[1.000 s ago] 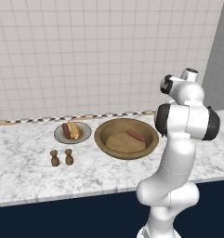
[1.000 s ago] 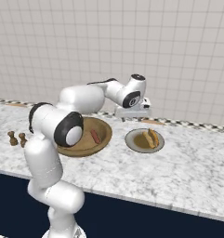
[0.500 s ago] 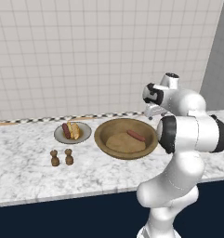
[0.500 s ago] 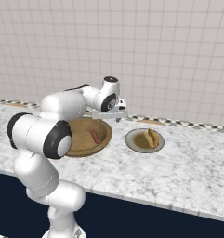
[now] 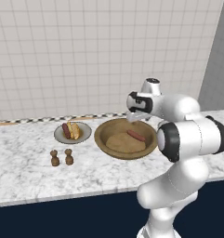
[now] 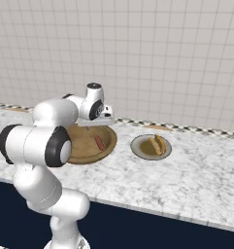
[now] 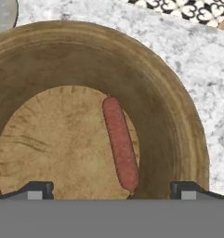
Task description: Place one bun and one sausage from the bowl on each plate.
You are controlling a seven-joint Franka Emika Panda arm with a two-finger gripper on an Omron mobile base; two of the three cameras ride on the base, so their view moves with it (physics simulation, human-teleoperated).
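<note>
The wooden bowl [image 5: 100, 135] [image 6: 111, 146] [image 7: 178, 93] holds one reddish sausage [image 5: 136, 135] [image 6: 99, 142] [image 7: 120, 143] on its right half. My gripper [image 5: 134, 117] [image 6: 96, 124] [image 7: 111, 190] hovers open just above the bowl's back part, and the sausage lies between the spread fingertips [image 7: 36, 189] in the hand view. Left of the bowl, a plate [image 5: 60, 137] carries a sausage and a bun. Right of the bowl, the other plate [image 6: 138, 151] carries only a bun.
Two small brown shakers [image 5: 55, 158] [image 5: 69, 156] stand on the marble counter [image 5: 29, 176] in front of the left plate. A tiled wall runs behind the counter, which ends in a dark front edge near the base.
The arm has swung left from over the right plate to over the bowl. The gripper has stayed open the whole time.
</note>
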